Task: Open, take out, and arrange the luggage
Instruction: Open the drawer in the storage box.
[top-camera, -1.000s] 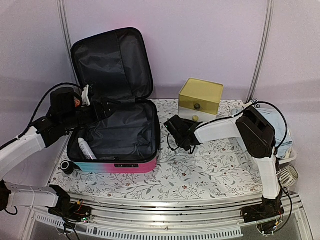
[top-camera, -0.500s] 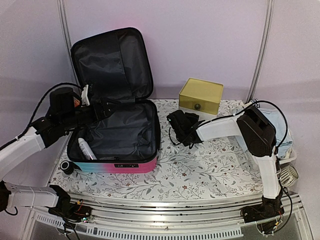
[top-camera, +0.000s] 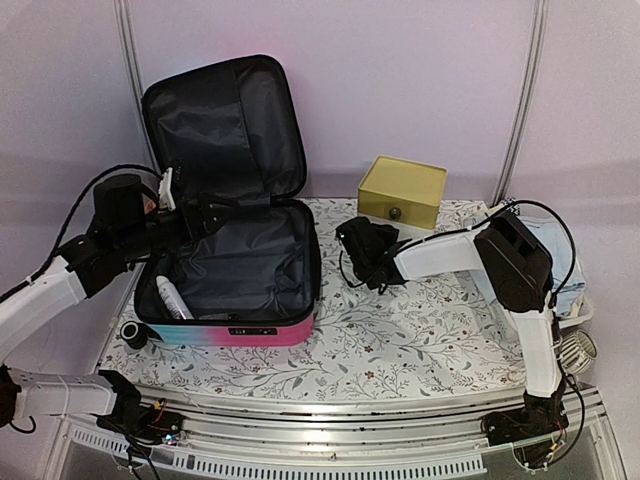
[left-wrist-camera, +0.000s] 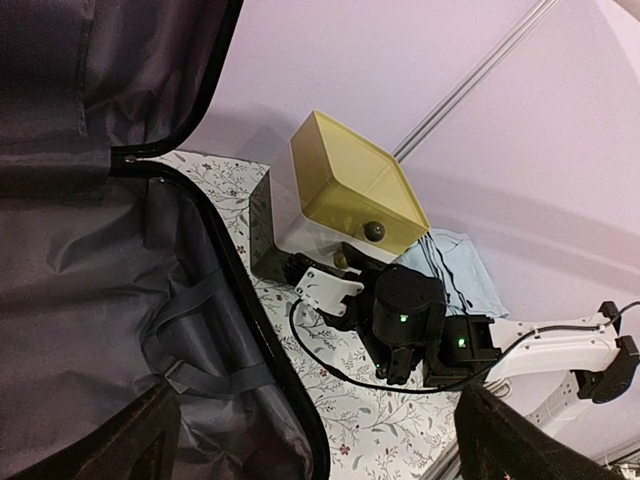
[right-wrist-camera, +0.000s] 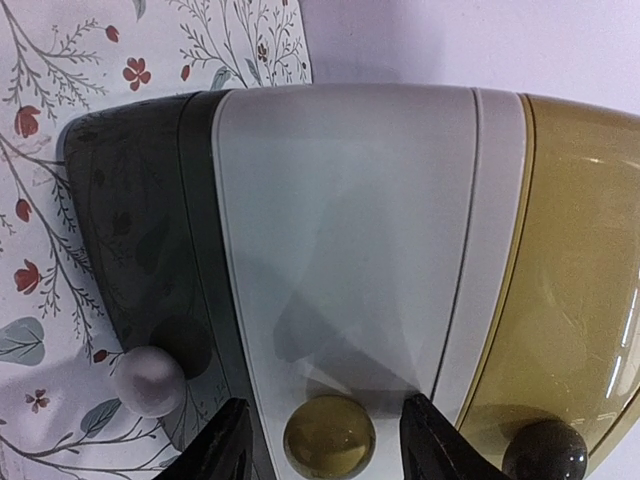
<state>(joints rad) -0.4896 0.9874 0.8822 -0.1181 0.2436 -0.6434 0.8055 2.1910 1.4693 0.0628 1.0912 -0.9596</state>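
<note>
The luggage (top-camera: 250, 333) lies open at the table's left, lid upright, its black lining (left-wrist-camera: 90, 280) showing. A white tube (top-camera: 172, 297) lies at the left end inside. My left gripper (top-camera: 205, 212) hovers over the back left of the case, wide open and holding nothing; in its wrist view the left gripper (left-wrist-camera: 320, 400) looks across the case's right rim. My right gripper (top-camera: 362, 240) is at the front of the yellow-topped drawer box (top-camera: 402, 185). The right gripper (right-wrist-camera: 328, 440) is open, with its fingers (right-wrist-camera: 215, 445) on either side of a yellow knob (right-wrist-camera: 328, 432), gaps showing.
The drawer box front (right-wrist-camera: 340, 220) also carries a pale knob (right-wrist-camera: 150, 380) and a dark knob (right-wrist-camera: 545, 455). A white mesh basket (top-camera: 578, 310) with a blue cloth (top-camera: 555, 250) stands at the right edge. A black round thing (top-camera: 133, 333) sits by the case's front left corner.
My right gripper has moved up slightly at the drawer box front, and its jaws have narrowed. The left arm has barely moved.
</note>
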